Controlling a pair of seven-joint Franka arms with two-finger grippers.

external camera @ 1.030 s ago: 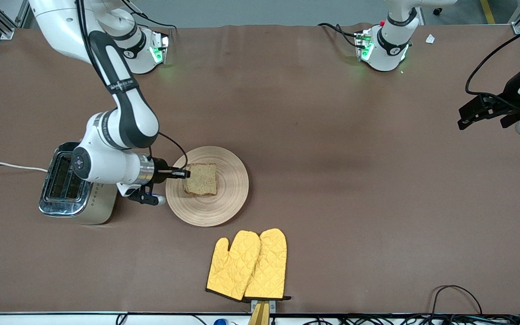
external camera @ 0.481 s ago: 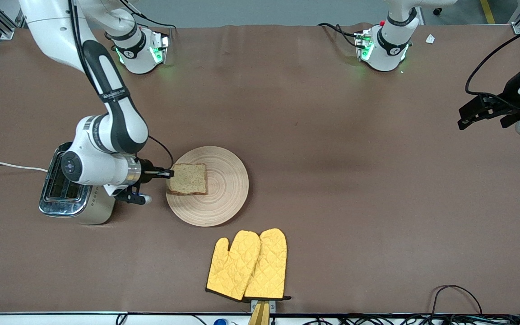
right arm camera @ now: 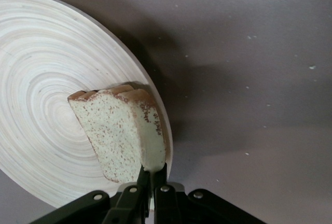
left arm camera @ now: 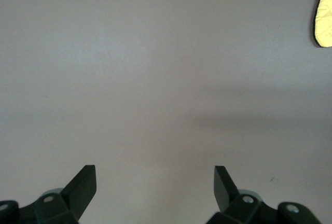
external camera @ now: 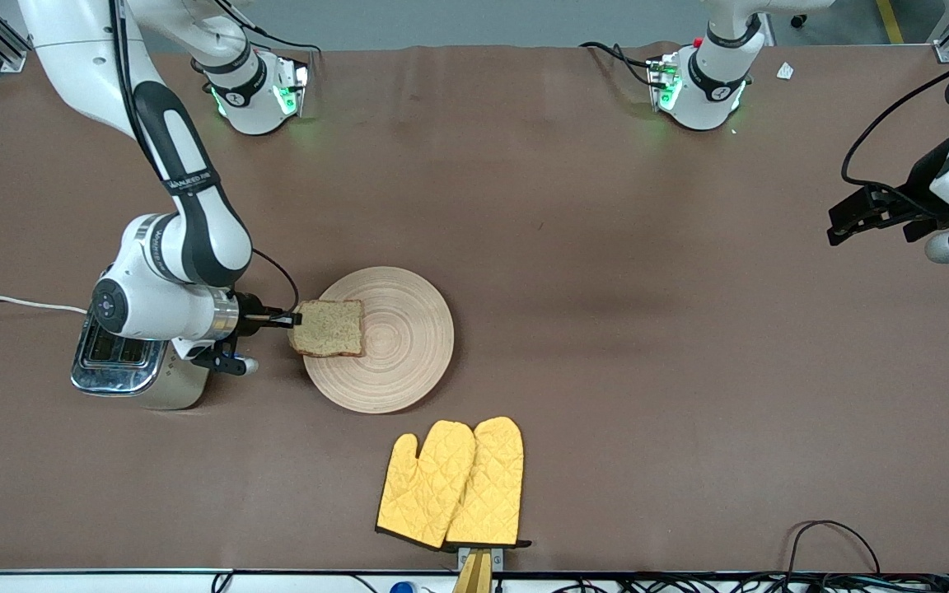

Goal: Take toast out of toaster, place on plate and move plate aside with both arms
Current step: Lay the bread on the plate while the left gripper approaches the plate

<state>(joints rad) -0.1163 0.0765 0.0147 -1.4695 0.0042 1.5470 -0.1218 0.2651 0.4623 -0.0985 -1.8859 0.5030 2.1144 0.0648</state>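
Your right hand (external camera: 289, 318) is pinched fully shut on one edge of the toast (external camera: 328, 328), which it holds over the wooden plate (external camera: 396, 362) near the rim at the toaster's end. From the right wrist view the slice (right arm camera: 116, 136) hangs just inside that rim (right arm camera: 31, 68). Release it there and it could tip off onto the surface (external camera: 606, 329). The thin edge grip could also let it sag or crumble. The toaster (external camera: 124, 362) stands just beside the plate, under your right arm. Your left hand (left arm camera: 155, 185) waits wide open and empty over bare surface near the left arm's end.
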